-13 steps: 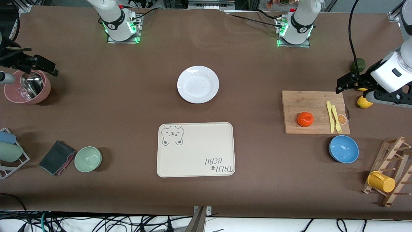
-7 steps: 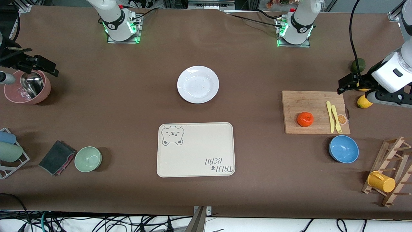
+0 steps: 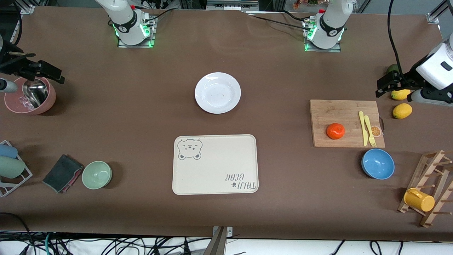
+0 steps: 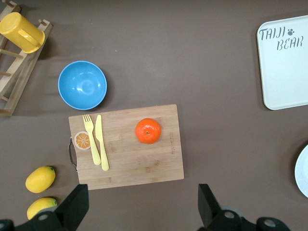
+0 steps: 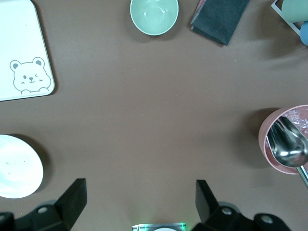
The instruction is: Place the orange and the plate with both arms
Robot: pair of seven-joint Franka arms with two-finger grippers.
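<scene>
The orange [image 3: 335,130] rests on a wooden cutting board [image 3: 332,113] toward the left arm's end of the bench [image 3: 141,106]. On the same board, at 3 o'clock of the orange in the front view, lie a yellow knife [image 3: 361,127] and a yellow fork [image 3: 369,131], side by side and touching or nearly so. A blue bowl [image 3: 378,163] stands just beside the board, nearer to the front camera.

The plate [image 3: 217,92] sits at mid-bench, bare apart from faint specks. At 6 o'clock of the plate in the front view, apart from it, lies a cream tray [image 3: 215,164] with a bear print.

The left gripper [image 3: 385,86] hangs in the air over the bench by 2 yellow lemons [image 3: 402,111], at 2 o'clock of the cutting board in the front view. In the left wrist view its fingers [image 4: 74,208] stand spread wide, with nothing between them.

The right gripper [image 3: 46,74] hangs over the rim of a pink bowl [image 3: 49,99] that holds a metal spoon [image 3: 34,92], at the right arm's end of the bench. In the right wrist view its fingers [image 5: 72,197] are likewise fully parted and hold nothing.

A green bowl [image 3: 97,174] and a folded dark cloth [image 3: 63,173] lie at the right arm's end, nearer to the front camera than the pink bowl. A yellow cup [image 3: 419,199] hangs on a wooden rack [image 3: 433,166] at the left arm's end.
</scene>
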